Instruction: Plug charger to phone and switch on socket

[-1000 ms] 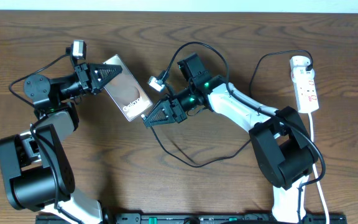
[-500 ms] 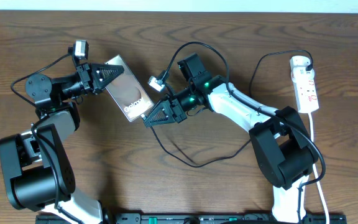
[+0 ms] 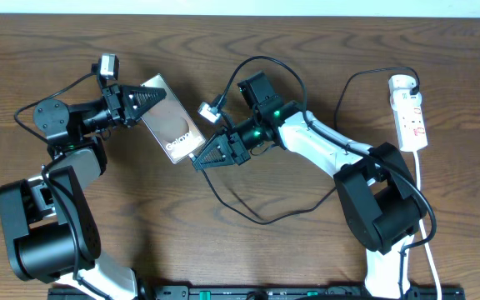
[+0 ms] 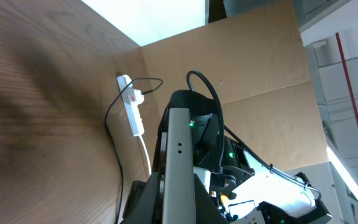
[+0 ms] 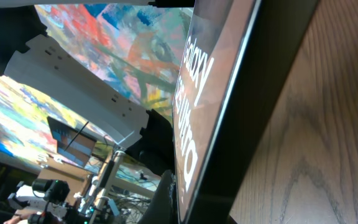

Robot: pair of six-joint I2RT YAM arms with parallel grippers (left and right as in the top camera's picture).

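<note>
The phone [image 3: 172,123], a brown slab with white "Galaxy" lettering, is held tilted above the table. My left gripper [image 3: 146,102] is shut on its upper end; in the left wrist view the phone [image 4: 179,162] shows edge-on between the fingers. My right gripper [image 3: 200,160] is at the phone's lower end, shut on the plug tip of the charger; its black cable [image 3: 257,218] trails away across the table. The plug itself is hidden. The right wrist view shows the phone [image 5: 225,87] very close. The socket [image 3: 410,112] lies at the far right with the white adapter [image 3: 412,83] in it.
The socket's white cord [image 3: 427,217] runs down the right side past the right arm's base. The socket also shows in the left wrist view [image 4: 132,115]. A black camera cable [image 3: 261,60] loops above the right arm.
</note>
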